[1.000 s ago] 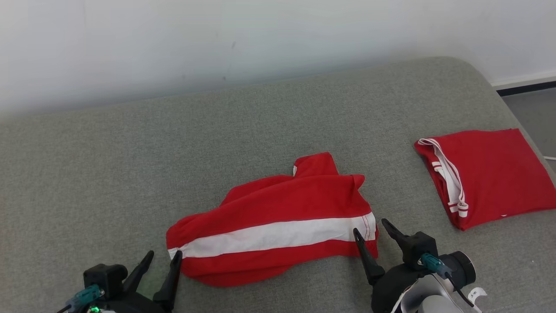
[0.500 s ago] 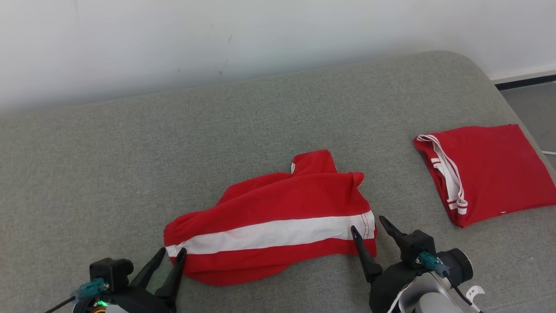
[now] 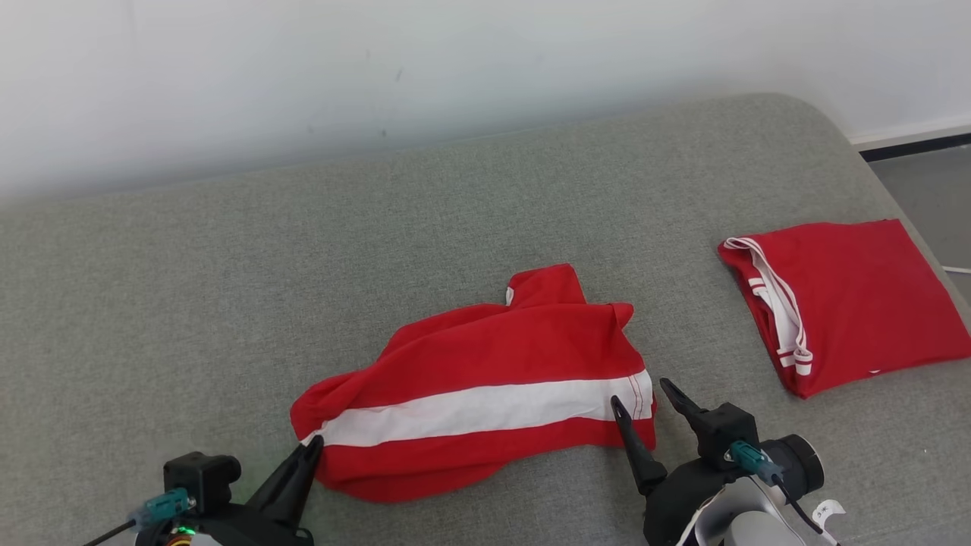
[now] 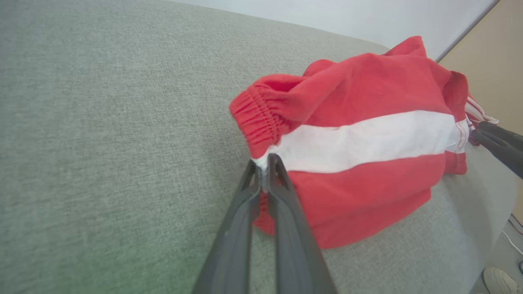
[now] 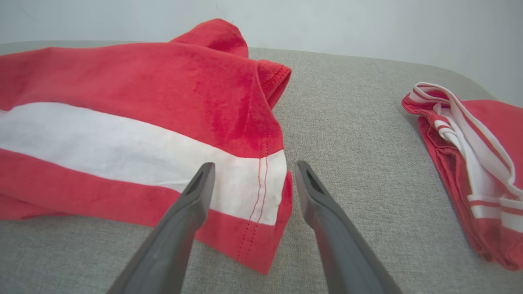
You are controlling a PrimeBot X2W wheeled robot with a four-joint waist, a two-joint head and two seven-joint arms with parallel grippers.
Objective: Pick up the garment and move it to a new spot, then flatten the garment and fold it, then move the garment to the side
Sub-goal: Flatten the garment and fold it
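Where a white wall (image 3: pixel 379 61) rises behind it, a broad grey upholstered cushion (image 3: pixel 227 303) carries everything. The garment (image 3: pixel 493 356), red with a wide white stripe (image 3: pixel 485 409) running along its length, lies rumpled near the cushion's front middle, a small red peak poking up at its far edge. A second red piece, a folded garment (image 3: pixel 850 303) with white-striped trim, sits well apart at the cushion's right end, close to the rounded corner.

At the front left, the left gripper (image 3: pixel 312 447) reaches to the garment's left end. In the left wrist view its fingers (image 4: pixel 282 192) are pressed together, pinching the edge of the cloth just where the white stripe meets the gathered elastic waistband (image 4: pixel 257 118).

At the front right, the right gripper (image 3: pixel 639 392) points at the garment's other end with its fingers (image 5: pixel 192 204) spread wide and nothing between them gripped. In the right wrist view they straddle the stitched hem (image 5: pixel 261 179): one finger lies over the white stripe, the other over bare cushion just beside the hem. Whether either tip touches the cloth cannot be told.
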